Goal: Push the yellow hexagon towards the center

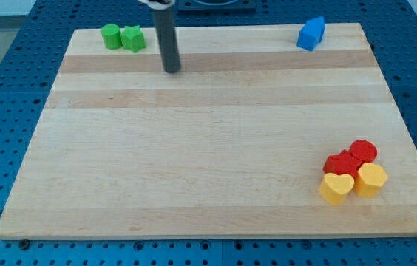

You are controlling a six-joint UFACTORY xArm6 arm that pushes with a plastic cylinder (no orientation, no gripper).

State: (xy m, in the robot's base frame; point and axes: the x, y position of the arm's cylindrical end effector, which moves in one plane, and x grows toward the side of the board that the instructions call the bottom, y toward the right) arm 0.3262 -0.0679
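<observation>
The rod's tip (172, 71) rests on the wooden board (194, 162) near the view's top left, just right of and below the two green blocks (123, 37), and touches nothing; there is no hand here to open or close, only a bare rod, so it holds no block. The yellow hexagon (371, 179) sits well apart from it, at the view's bottom right, in a tight cluster: a yellow heart (336, 188) touches its left side, and two red blocks (351, 157) press in just above. To do this step well, I'd judge the tip needs to travel round to the hexagon's right and lower side, between it and the board's edge, then push up and to the view's left. The room there looks tight, and the heart and the nearer red block lie right in the path, so they will likely be shoved along unless the push is angled carefully. Two blue blocks sit at the view's top right, out of the way. The arm above the rod is cut off by the frame's top, the red blocks' shapes are hard to make out where they overlap, and the green pair's shapes are too small to be sure of.
</observation>
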